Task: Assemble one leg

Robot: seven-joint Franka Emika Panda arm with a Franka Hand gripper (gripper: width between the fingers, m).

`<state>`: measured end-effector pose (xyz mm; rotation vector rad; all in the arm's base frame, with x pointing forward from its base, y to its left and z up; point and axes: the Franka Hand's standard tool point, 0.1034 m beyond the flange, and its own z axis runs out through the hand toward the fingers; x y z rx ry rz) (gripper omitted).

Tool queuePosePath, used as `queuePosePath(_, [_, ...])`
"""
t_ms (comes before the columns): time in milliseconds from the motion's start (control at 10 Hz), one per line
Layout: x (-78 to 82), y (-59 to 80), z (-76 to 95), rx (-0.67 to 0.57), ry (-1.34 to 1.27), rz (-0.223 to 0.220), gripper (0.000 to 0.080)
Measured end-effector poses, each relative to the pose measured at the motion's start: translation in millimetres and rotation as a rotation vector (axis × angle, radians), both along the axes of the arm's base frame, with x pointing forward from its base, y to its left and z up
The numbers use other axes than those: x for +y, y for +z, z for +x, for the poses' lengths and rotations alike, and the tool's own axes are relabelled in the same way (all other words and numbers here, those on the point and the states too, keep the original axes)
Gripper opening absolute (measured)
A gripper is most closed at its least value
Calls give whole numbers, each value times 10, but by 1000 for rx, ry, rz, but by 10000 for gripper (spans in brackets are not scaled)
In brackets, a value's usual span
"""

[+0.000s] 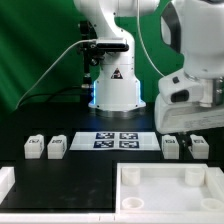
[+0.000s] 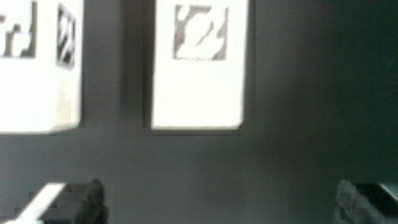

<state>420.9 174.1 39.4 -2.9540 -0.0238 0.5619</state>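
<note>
Four small white legs with marker tags stand on the black table. Two are at the exterior view's left (image 1: 34, 148) (image 1: 57, 148) and two at its right (image 1: 170, 147) (image 1: 197, 147). My gripper (image 1: 187, 126) hangs above the right pair, apart from them. In the wrist view two legs show, both cut by the frame edge (image 2: 36, 70). My gripper (image 2: 221, 205) is open and empty, its dark fingertips (image 2: 71, 202) wide apart and short of the legs.
The marker board (image 1: 117, 140) lies between the two pairs of legs. A large white panel with raised edges (image 1: 170, 178) lies at the front right. Another white part (image 1: 6, 180) sits at the front left. The robot base (image 1: 115, 85) stands behind.
</note>
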Motion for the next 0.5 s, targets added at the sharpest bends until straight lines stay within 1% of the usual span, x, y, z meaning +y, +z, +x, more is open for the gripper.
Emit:
queuePosePath(100, [7, 1, -42, 144, 13, 1, 649])
queuePosePath(300, [-4, -47, -85, 322, 50, 18, 649])
queuePosePath(400, [-3, -34, -115, 427, 63, 22, 649])
queuePosePath(500, [8, -58, -93, 473, 69, 27, 649])
